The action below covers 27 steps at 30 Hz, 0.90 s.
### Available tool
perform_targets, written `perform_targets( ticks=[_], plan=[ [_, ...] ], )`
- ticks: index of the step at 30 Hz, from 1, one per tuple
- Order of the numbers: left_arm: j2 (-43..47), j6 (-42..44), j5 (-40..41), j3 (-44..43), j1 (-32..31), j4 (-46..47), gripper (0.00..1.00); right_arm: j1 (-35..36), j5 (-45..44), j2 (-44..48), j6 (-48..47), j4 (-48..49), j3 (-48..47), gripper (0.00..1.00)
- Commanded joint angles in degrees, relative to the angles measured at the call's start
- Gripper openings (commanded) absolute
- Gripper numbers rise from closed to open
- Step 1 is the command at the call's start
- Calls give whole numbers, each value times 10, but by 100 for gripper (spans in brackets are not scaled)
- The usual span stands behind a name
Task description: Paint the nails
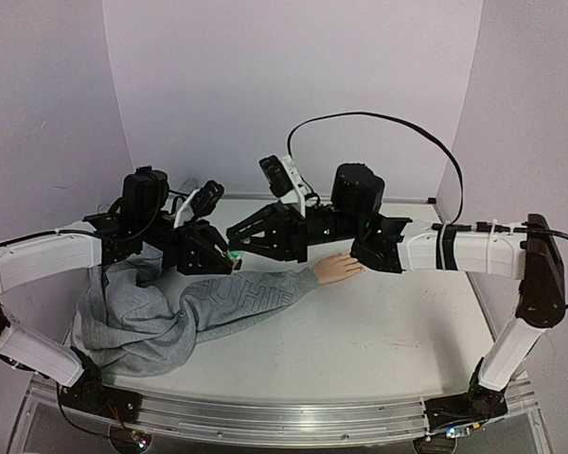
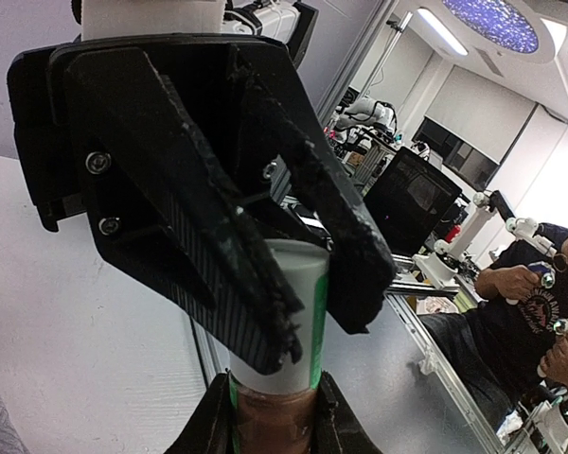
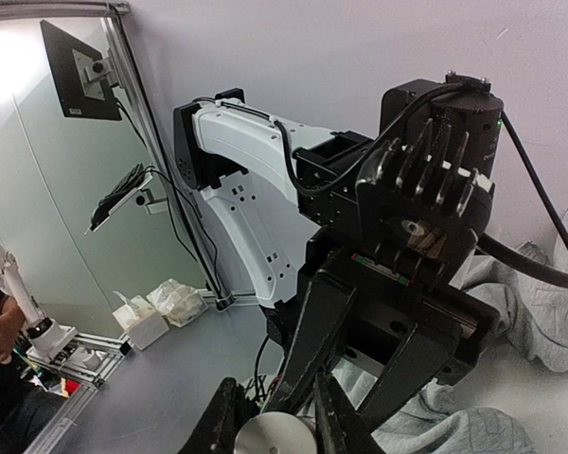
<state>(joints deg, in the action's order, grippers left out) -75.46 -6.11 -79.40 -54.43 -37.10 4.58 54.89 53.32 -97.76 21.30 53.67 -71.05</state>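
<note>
Left hand (image 1: 222,255) and right hand (image 1: 239,238) both clamp the little bottle (image 2: 284,312) between them, while the nails (image 1: 353,271) lie to their right on the surface (image 1: 379,331), tiny and probably hard and slick on a light dummy hand (image 1: 336,269), so I'd steady it at the wrist.

White link shells and black joint housings form the left arm (image 1: 47,260) and right arm (image 1: 473,251). A black cable (image 1: 388,118) arcs above the right arm. Silver screws (image 2: 98,163) fasten the black, rough-edged fingers (image 2: 218,274) of the right gripper (image 2: 322,340).

Top camera overlooks the table (image 1: 379,331) from behind; wrist cameras closely share the bottle (image 2: 300,284).
</note>
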Motion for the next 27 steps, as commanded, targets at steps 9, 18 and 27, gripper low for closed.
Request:
perform_targets(
  ticks=[9, 18, 27],
  plan=[
    [71, 6, 251, 13, 16, 25, 0, 8, -52, -1, 31, 59, -2, 0],
    [172, 86, 775, 96, 16, 24, 0, 191, -848, -49, 121, -252, -174, 0],
    [173, 115, 612, 88, 16, 22, 0, 222, -792, -71, 75, -244, -257, 17]
  ],
)
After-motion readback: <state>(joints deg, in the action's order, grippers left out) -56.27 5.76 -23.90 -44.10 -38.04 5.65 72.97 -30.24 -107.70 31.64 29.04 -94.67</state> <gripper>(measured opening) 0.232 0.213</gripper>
